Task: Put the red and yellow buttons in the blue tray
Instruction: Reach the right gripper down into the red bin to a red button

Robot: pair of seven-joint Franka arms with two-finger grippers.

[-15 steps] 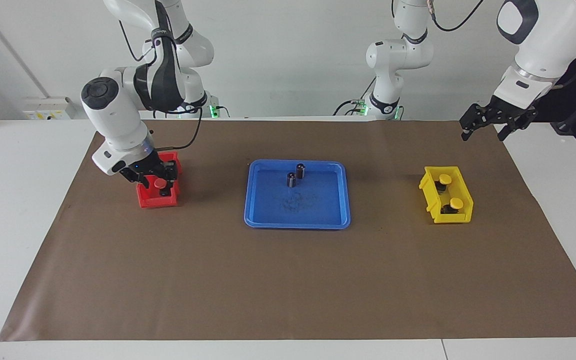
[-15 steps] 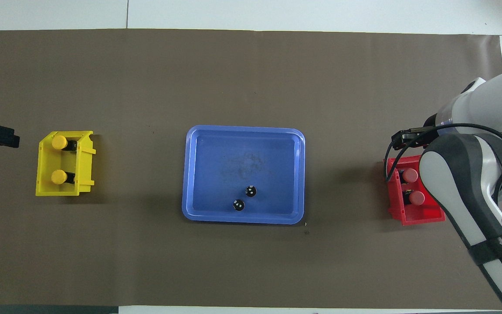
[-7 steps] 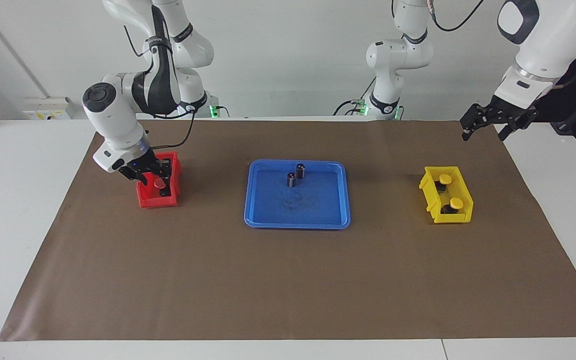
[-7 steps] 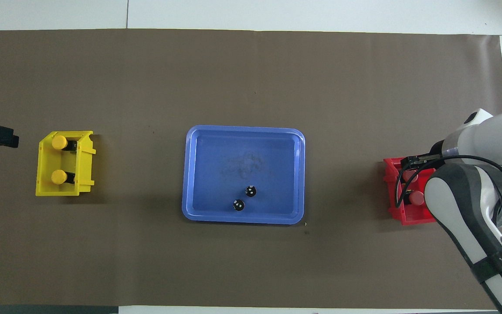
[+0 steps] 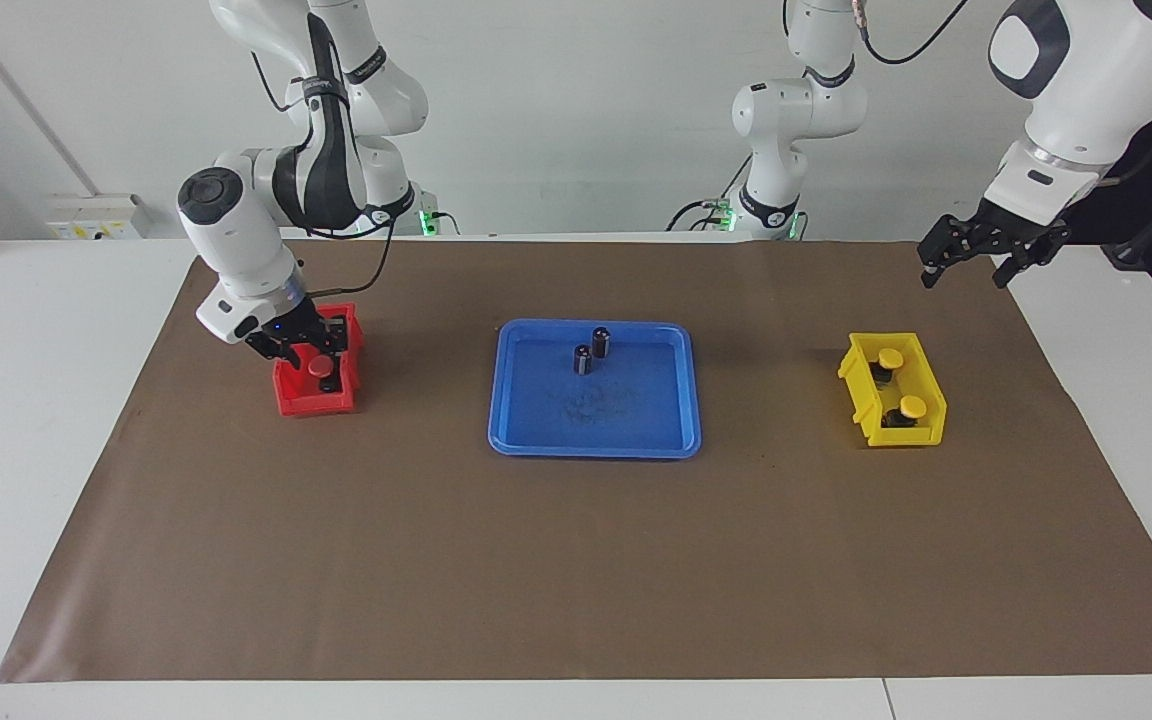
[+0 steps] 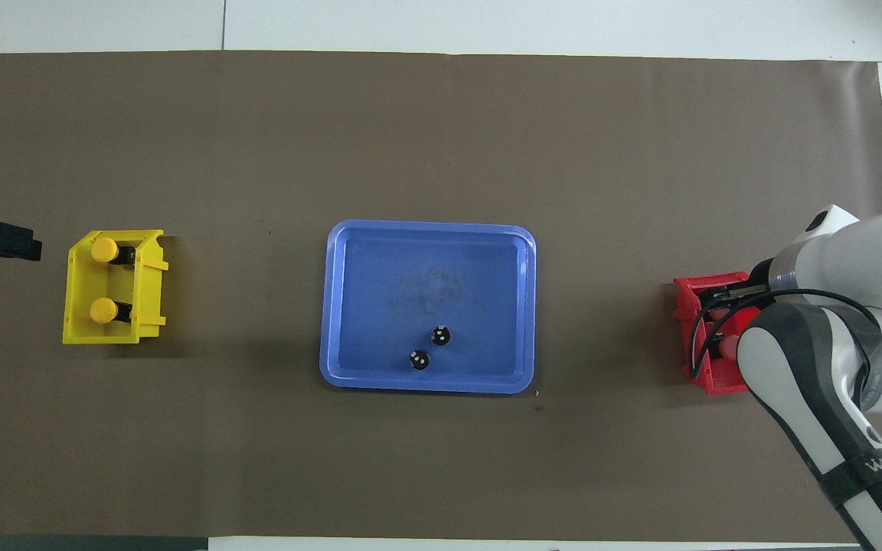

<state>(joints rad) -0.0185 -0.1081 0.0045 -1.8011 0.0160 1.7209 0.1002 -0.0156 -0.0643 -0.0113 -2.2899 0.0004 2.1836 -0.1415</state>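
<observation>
Right claw (image 5: 304, 345) was down inside the red bin (image 5: 311, 403), at the right arm's end of the surface. It sat on the bin's half farther from the robots. One red button (image 5: 319, 368) showed just beside it, and the second red cap was hidden under the claw. Could not tell whether the claw had gripped anything.

Left claw (image 5: 971, 262) was spread wide and held nothing. It waited in the air over the middle of the brown mat's side edge, by the yellow bin (image 5: 861, 385).

Both yellow buttons (image 5: 891, 357) sat in the yellow bin. The blue tray (image 5: 636, 425), mid-surface, held only two dark cylinders (image 5: 601, 342). No button was in the tray yet.

Risks as judged:
- The bin was small and light, so a claw catching its wall on the lift could drag or tip it.
- The buttons were packed close, and a lift could knock the neighbour over.
- A grip on the rounded cap rather than the base might slip in transit.
- A drop near the cylinders could topple them, so the bare tray floor farther from the robots looked safer.
</observation>
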